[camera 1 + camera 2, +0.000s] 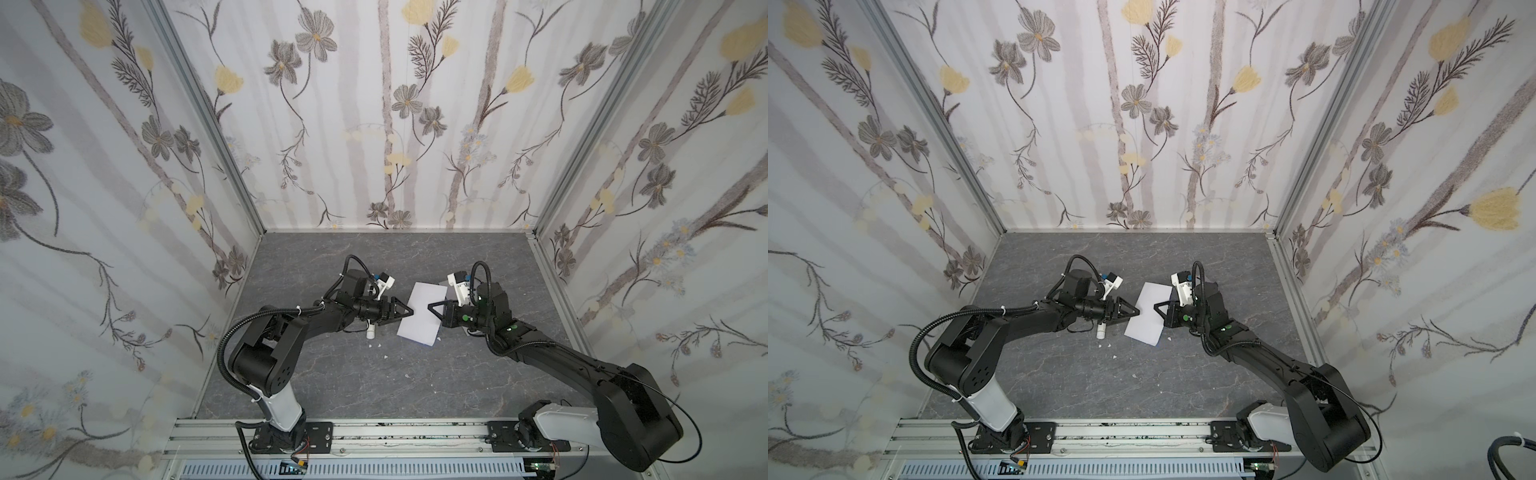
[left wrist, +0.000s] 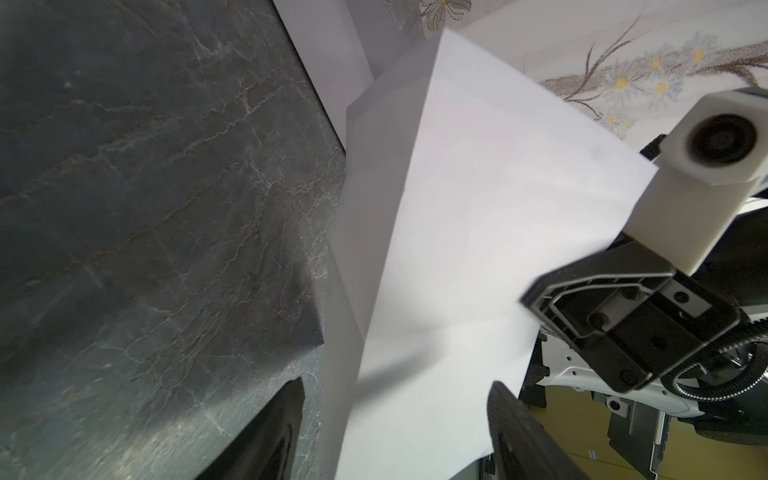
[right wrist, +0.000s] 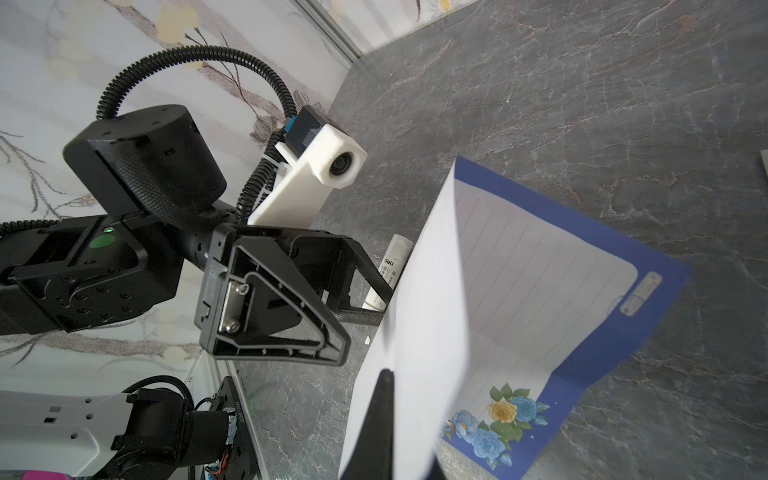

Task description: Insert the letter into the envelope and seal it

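The letter (image 1: 420,316) is a white sheet held off the table between both arms. In the right wrist view it bends along a fold, showing lined paper, a blue border and blue flowers (image 3: 519,299). My right gripper (image 1: 433,308) is shut on its right edge, one finger (image 3: 376,428) lying against the white back. My left gripper (image 1: 408,311) is open at the left edge; the sheet (image 2: 457,249) passes between its spread fingers (image 2: 519,432) without being clamped. Only a grey corner of the envelope (image 1: 443,284) shows behind the letter.
A small white glue stick (image 1: 370,331) lies on the dark marbled table (image 1: 374,386) under the left wrist, and also shows past the letter's edge as a white tube (image 3: 390,262). A few white scraps (image 1: 386,356) lie nearby. Floral walls enclose three sides.
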Controlling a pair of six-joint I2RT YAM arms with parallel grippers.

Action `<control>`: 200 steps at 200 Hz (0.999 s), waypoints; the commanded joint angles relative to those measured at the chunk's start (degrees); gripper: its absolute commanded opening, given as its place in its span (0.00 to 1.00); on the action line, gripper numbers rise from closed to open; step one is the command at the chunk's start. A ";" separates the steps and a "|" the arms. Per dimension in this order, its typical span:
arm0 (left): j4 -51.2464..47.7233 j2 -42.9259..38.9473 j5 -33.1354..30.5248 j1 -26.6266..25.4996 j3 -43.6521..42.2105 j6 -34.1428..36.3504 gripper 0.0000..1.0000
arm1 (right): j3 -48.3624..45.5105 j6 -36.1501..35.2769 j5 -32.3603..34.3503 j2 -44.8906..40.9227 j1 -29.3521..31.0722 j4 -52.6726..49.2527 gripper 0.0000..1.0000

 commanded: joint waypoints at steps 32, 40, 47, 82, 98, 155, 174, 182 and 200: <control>5.04 -0.36 3.90 -0.40 -0.79 -2.09 0.71 | 0.39 0.85 -1.85 0.87 -0.30 5.53 0.00; 5.30 -0.48 4.13 -0.55 -0.77 -2.17 0.71 | 0.48 0.90 -1.88 1.10 -0.38 5.69 0.00; 5.48 -0.50 4.29 -0.55 -0.79 -2.25 0.71 | 0.48 0.80 -1.95 1.22 -0.41 5.81 0.00; 6.35 -0.72 4.99 -0.65 -0.79 -2.94 0.69 | 0.66 1.04 -2.04 2.18 -0.66 6.85 0.00; 6.72 -0.75 5.19 -0.68 -1.04 -3.21 0.68 | 0.64 1.26 -1.96 2.37 -0.74 7.30 0.00; 8.07 -0.93 4.73 -0.59 -2.11 -4.13 0.68 | 0.59 1.65 -2.49 1.77 -0.96 8.09 0.00; 8.95 -1.06 4.98 -0.55 -2.10 -4.79 0.68 | 0.57 1.62 -2.69 1.59 -0.97 7.97 0.00; 9.22 -1.10 5.05 -0.59 -2.06 -5.06 0.68 | 0.57 1.61 -2.82 1.59 -1.02 8.03 0.00; 9.87 -1.29 5.43 -0.60 -2.02 -5.56 0.67 | 0.50 1.77 -3.18 1.59 -0.96 8.22 0.00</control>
